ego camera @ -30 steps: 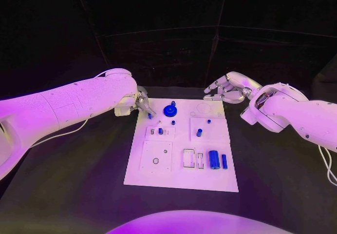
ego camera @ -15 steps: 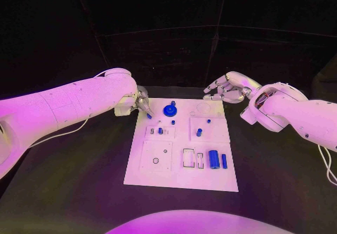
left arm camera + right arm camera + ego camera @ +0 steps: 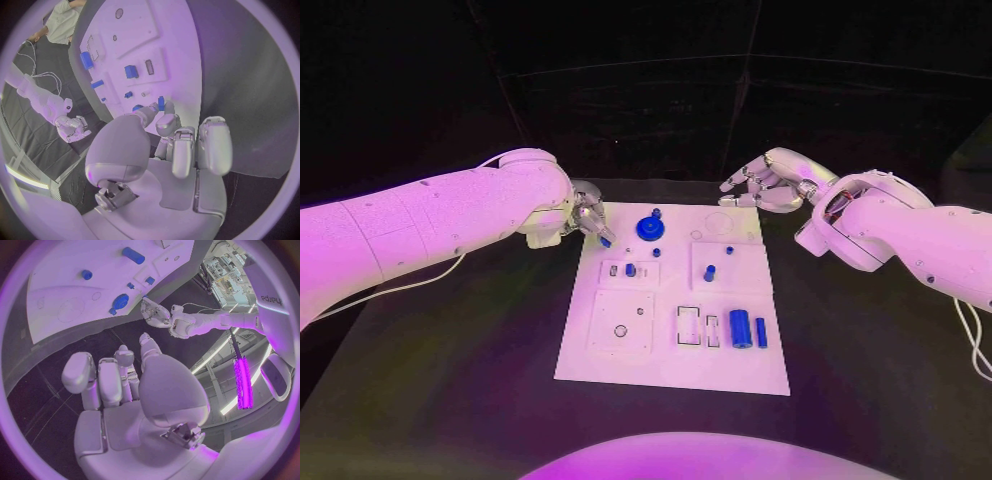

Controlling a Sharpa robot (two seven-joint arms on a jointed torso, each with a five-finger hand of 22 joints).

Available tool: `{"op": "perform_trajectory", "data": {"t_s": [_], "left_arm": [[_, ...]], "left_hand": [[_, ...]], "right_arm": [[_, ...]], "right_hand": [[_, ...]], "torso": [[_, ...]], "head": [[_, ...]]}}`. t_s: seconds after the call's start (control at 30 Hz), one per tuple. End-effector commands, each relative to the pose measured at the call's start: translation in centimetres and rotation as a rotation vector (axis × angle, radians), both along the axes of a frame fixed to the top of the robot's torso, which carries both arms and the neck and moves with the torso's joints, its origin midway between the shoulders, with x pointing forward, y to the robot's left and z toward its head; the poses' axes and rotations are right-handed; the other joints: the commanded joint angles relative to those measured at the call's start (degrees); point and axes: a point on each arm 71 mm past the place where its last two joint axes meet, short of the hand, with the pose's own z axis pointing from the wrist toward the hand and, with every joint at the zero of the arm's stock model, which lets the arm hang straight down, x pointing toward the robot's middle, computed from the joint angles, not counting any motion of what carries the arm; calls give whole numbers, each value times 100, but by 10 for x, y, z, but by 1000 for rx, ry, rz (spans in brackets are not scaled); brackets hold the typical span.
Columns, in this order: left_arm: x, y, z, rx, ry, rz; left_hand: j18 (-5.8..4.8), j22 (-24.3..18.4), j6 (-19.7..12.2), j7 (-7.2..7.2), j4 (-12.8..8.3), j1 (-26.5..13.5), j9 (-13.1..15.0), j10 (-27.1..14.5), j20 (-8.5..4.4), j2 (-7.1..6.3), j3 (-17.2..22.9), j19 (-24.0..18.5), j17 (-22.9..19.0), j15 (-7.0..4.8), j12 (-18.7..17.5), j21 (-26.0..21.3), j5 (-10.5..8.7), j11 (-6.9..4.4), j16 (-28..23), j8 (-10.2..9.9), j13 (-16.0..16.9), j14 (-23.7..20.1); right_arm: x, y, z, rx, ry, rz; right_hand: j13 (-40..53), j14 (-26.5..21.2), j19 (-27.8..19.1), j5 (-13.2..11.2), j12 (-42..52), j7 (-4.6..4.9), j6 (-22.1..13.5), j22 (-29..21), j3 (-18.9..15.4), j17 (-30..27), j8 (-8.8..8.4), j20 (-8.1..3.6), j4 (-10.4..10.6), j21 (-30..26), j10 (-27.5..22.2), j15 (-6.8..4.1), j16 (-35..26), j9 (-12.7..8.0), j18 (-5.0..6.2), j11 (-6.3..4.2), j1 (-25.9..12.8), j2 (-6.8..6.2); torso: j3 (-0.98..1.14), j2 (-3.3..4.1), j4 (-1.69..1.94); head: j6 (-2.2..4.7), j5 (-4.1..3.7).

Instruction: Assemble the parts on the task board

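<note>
- Black table (image 3: 473,380) all round, and the white task board (image 3: 668,370) lies flat in the middle of it with bare table on every side.
- Left hand (image 3: 586,218) is hovering at the board's far left corner. A small blue part (image 3: 604,240) sits right at its fingertips. The left wrist view shows that blue piece between the fingertips, but I cannot tell whether it is truly pinched or only touched.
- Right hand (image 3: 764,185) hangs just beyond the board's far right corner, fingers loosely apart, nothing in them.
- Risk one, as I judge it: if the hold on that small part is shallow, it could twist or drop as it goes toward a socket. From that corner it could roll off the board's left edge onto the dark table.
- Risk two: the round blue knob (image 3: 649,227) stands near the left hand, toward the board's middle. A sideways sweep of the fingers could knock it.
- Risk three: pressing down off-centre may slide the board, since nothing visibly pins it.
- Room to move looks generous on the table to the board's left and near side.
- The large blue cylinder (image 3: 738,328) and its slim neighbour lie toward the board's near right, well apart from both hands.
</note>
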Motion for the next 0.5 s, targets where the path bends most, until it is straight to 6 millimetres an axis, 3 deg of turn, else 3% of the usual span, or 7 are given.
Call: {"op": "perform_trajectory", "data": {"t_s": [0.03, 0.27, 0.5], "left_arm": [[-4, -2, 7, -54, -84, 14], [-21, -1, 13, -107, -155, 37], [-35, -1, 8, -139, -189, 50]], "left_hand": [[-16, -11, -28, -36, -617, -95, 21, 41, -1, -28, 711, 107, 1510, -8, 27, -37, 7, 8, 18, 53, 10, 604], [-16, -9, -29, -40, -625, -147, 36, 53, -5, -50, 778, 110, 1510, -12, 33, -38, 6, 4, 18, 84, 16, 604], [-17, -3, -36, -46, -638, -172, 45, 67, -8, -69, 826, 114, 1510, -17, 46, -35, 7, -2, 18, 101, 29, 604]], "right_arm": [[1, 0, 1, 4, 1, 7], [2, -3, 1, 4, 0, -2], [3, -4, 1, 3, 0, -6]], "right_hand": [[-10, 158, -42, 31, -29, 12, -31, -14, -36, -16, 30, 15, -14, -29, -40, -23, -42, -5, 117, -16, 2, 62], [-10, 158, -42, 31, -29, 12, -31, -14, -36, -16, 30, 15, -14, -29, -40, -23, -42, -5, 117, -16, 2, 62], [-10, 158, -42, 31, -29, 12, -31, -14, -36, -16, 30, 15, -14, -29, -40, -23, -42, -5, 117, -16, 2, 62]], "torso": [[-3, 3, 4], [7, 7, -18], [-2, 5, 0]], "head": [[15, 23], [16, 75], [13, 58]]}}
